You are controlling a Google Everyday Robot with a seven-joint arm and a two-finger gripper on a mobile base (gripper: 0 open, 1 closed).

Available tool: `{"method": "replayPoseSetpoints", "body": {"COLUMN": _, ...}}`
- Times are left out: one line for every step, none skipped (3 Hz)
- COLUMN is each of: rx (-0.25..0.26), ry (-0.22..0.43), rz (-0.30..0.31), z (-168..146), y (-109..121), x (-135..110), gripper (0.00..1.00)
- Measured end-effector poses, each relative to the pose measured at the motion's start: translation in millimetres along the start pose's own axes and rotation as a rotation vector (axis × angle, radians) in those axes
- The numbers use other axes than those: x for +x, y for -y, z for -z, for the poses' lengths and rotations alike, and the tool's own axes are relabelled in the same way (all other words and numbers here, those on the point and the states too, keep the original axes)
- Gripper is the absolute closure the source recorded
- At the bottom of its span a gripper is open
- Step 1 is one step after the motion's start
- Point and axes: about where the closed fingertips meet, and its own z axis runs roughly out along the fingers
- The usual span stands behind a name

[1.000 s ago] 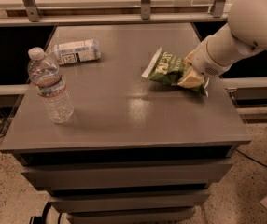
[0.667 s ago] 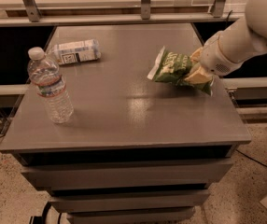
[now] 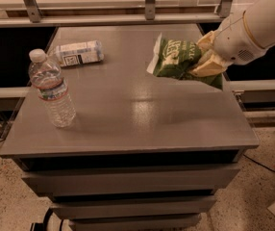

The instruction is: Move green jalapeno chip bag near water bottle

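The green jalapeno chip bag [image 3: 175,57] with white lettering hangs lifted above the right side of the grey table [image 3: 128,114]. My gripper [image 3: 206,56] comes in from the right on a white arm and is shut on the bag's right end, its pale fingers [image 3: 207,67] pressing the crinkled foil. The water bottle [image 3: 52,89], clear and ribbed with a white cap, stands upright near the table's left front, far to the left of the bag.
A white and blue carton [image 3: 77,53] lies on its side at the back left of the table. A metal-framed shelf [image 3: 149,4] runs behind the table. Drawer fronts [image 3: 128,182] sit below the tabletop. Speckled floor surrounds the table.
My gripper has lifted the chip bag up off the tabletop, so it now hangs higher and tilted. The bottle and carton have not moved.
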Motion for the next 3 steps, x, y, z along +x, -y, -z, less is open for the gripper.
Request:
{"method": "replayPoseSetpoints", "body": {"rx": -0.029, "ry": 0.020, "rz": 0.049, "z": 6.4, "y": -7.4, "x": -25.5, "gripper": 1.00}}
{"method": "replayPoseSetpoints", "body": {"rx": -0.053, "ry": 0.030, "rz": 0.104, "z": 3.5, "y": -11.4, "x": -52.6, "gripper": 1.00}}
{"method": "replayPoseSetpoints", "body": {"rx": -0.083, "ry": 0.038, "rz": 0.158, "z": -6.4, "y": -18.0, "x": -76.7, "gripper": 1.00}}
